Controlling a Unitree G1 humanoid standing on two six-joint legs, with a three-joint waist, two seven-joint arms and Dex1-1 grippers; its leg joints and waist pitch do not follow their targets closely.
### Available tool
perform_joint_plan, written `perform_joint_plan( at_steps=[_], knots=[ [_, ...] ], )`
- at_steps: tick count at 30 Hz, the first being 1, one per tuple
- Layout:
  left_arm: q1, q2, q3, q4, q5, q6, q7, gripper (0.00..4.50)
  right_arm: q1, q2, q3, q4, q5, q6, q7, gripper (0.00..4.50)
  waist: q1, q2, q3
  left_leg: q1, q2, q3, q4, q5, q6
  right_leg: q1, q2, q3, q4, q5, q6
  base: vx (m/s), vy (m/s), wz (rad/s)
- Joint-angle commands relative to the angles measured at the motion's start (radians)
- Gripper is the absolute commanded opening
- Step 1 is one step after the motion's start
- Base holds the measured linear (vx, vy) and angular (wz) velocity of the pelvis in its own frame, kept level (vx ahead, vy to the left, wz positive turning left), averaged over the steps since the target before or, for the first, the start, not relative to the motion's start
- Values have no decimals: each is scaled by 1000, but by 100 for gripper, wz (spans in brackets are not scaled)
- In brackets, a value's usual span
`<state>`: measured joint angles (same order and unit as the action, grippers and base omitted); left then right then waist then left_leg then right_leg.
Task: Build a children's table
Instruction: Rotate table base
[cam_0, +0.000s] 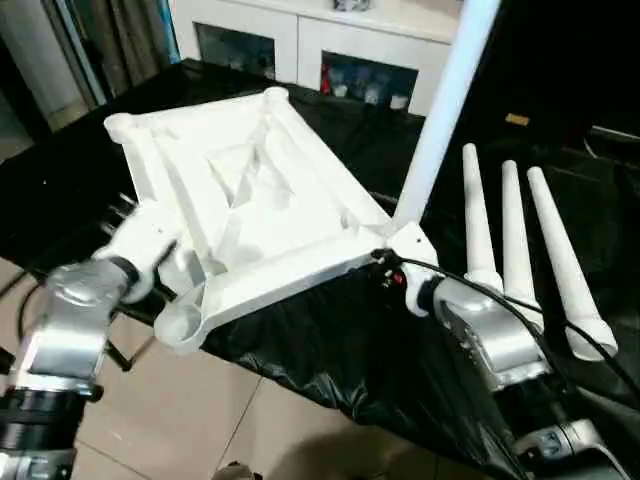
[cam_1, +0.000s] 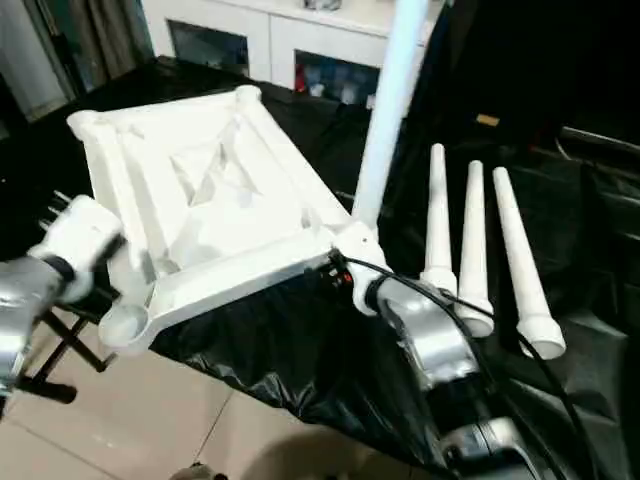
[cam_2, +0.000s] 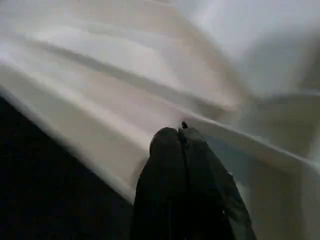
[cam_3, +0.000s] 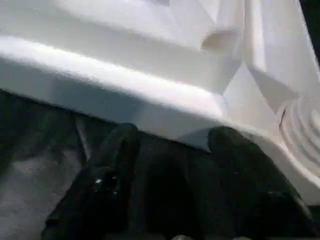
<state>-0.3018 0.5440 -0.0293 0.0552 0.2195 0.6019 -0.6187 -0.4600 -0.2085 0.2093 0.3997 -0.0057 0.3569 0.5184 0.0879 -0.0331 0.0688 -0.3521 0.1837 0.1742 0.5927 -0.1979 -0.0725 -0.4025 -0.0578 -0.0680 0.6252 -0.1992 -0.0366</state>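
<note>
The top (cam_0: 250, 200) lies underside up on the black-draped desk (cam_0: 330, 350), its near edge overhanging. One leg (cam_0: 440, 120) stands in the near right socket; three legs (cam_0: 515, 250) lie just beside the top on the right. The left claw (cam_2: 181, 135) is pressed together, empty, against the top's left rim. The right claw (cam_3: 170, 150) stands apart at the rim below the seated leg, gripping nothing. Judgement: steady the top before fetching another leg, and keep it from sliding further off the desk.
</note>
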Motion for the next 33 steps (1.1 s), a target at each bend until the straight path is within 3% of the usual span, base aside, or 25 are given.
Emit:
perform_joint_plan(
  at_steps=[1,11,13,14,18,20,22,24,25,26,27,28,29,33],
  knots=[
    [21,26,-61,5,-1,27,-59,0,-36,11,13,60,-34,-12,-37,227,2,11,-69,3,44,-16,-68,-116,17,53,-89,62,-71,-135,-196,0,0,0],
    [0,42,-199,-77,-95,65,-288,0,-162,90,-41,282,-13,-101,-129,147,-1,10,-70,5,43,-13,-68,-109,8,52,-88,63,-63,-107,-217,0,0,0],
    [-11,29,-211,-85,-110,60,-305,0,-174,100,-44,304,-11,-113,-132,140,-1,8,-71,4,43,-13,-67,-93,12,55,-88,63,-60,-84,-215,0,0,0],
    [-41,-16,-225,-90,-136,61,-311,0,-193,119,-43,341,-12,-133,-132,123,-3,8,-72,4,44,-12,-67,-87,15,55,-89,63,-59,-75,-220,0,0,0],
    [-111,-114,-235,-39,-146,32,-274,0,-221,142,-44,400,-25,-165,-147,101,3,8,-73,9,43,-8,-64,-91,14,52,-87,63,-61,-67,-231,0,0,0],
    [-138,-158,-238,-11,-151,23,-258,0,-226,147,-48,411,-25,-172,-150,76,3,5,-76,0,43,-11,-63,-61,20,62,-90,62,-55,-29,-229,0,0,0],
    [-142,-164,-240,-7,-152,21,-256,0,-227,148,-49,414,-25,-174,-150,65,2,3,-78,-3,43,-13,-62,-44,28,64,-91,60,-50,1,-230,0,0,0],
    [-181,-225,-249,52,-149,-4,-216,0,-229,150,-53,429,-30,-190,-157,41,1,2,-80,-1,41,-9,-57,-32,40,63,-89,61,-51,28,-238,0,0,0],
    [-218,-279,-252,114,-137,-31,-170,0,-227,149,-57,435,-32,-201,-164,33,-1,16,-79,-4,38,-9,-56,-33,42,63,-85,60,-54,27,-234,0,0,0],
    [-233,-300,-253,140,-132,-38,-155,0,-225,146,-62,432,-30,-203,-166,28,-2,14,-79,-1,39,-9,-55,-42,41,61,-85,60,-56,25,-233,0,0,0],
    [-243,-311,-255,155,-128,-43,-148,0,-223,142,-66,428,-28,-204,-167,21,-2,13,-80,-6,39,-12,-56,-46,40,69,-87,59,-54,23,-233,0,0,0],
    [-253,-321,-256,173,-120,-51,-141,0,-222,137,-72,426,-28,-209,-170,21,-2,10,-80,-5,40,-12,-57,-51,40,69,-88,59,-57,17,-231,0,0,0],
    [-261,-325,-258,186,-112,-60,-135,0,-219,131,-78,421,-27,-212,-173,10,-4,15,-81,-7,41,-14,-56,-57,38,70,-90,59,-56,11,-232,0,0,0],
    [-272,-320,-253,211,-97,-95,-116,0,-207,112,-102,382,-17,-212,-184,10,-7,15,-81,-5,42,-14,-55,-59,45,70,-87,57,-55,23,-240,0,0,0]
  ],
)
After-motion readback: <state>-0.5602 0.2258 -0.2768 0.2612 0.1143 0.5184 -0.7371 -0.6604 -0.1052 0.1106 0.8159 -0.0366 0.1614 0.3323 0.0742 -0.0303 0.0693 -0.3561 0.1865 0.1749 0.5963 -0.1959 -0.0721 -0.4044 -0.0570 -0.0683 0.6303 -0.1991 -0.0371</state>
